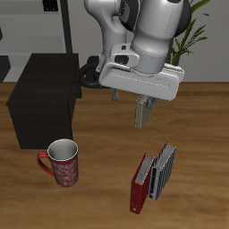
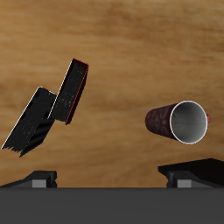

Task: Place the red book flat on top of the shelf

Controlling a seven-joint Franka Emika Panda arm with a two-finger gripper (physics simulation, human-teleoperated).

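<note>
The red book (image 1: 140,184) stands upright on the table near its front edge, its dark-red cover and pale page edges showing. It also shows in the wrist view (image 2: 72,90). The shelf (image 1: 46,98) is a low dark cabinet with a flat top, farther back and beside the mug. My gripper (image 1: 143,120) hangs above the table, farther back than the red book and well above it. In the wrist view (image 2: 114,178) its two fingers stand wide apart with nothing between them, so it is open and empty.
A grey striped book (image 1: 164,170) stands right beside the red book and shows in the wrist view (image 2: 31,121). A red patterned mug (image 1: 63,163) stands in front of the shelf and shows in the wrist view (image 2: 180,121). A tall grey rack (image 1: 49,27) and a plant (image 1: 192,36) stand at the back.
</note>
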